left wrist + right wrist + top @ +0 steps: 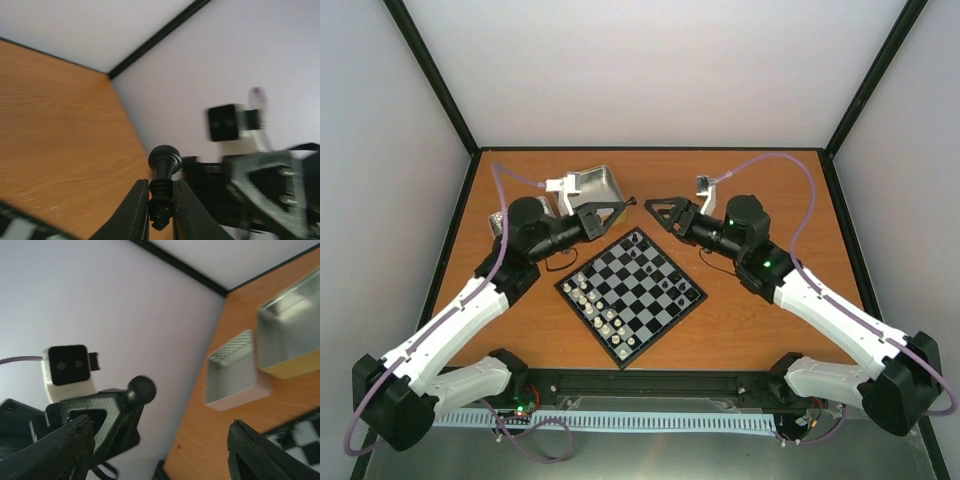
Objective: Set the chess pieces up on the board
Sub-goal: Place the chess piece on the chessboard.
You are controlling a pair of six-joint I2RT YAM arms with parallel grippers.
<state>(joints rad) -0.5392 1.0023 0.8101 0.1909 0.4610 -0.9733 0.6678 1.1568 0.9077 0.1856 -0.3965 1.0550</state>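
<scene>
The board (632, 290) lies on the table between my arms, turned like a diamond. White chess pieces (592, 301) line its near-left side and a few black ones (667, 287) stand toward its far-right side. Above the board's far corner my left gripper (620, 206) (161, 204) is shut on a black chess piece (164, 167) (632, 203), held sideways with its round base (141, 389) pointing at the right arm. My right gripper (657, 208) (160, 437) faces it a short way off, jaws wide open and empty.
Two silver tins stand at the back left: one (596, 184) (289, 332) behind the left gripper, the other (498, 221) (234, 371) partly under the left arm. White walls with black frame bars enclose the table.
</scene>
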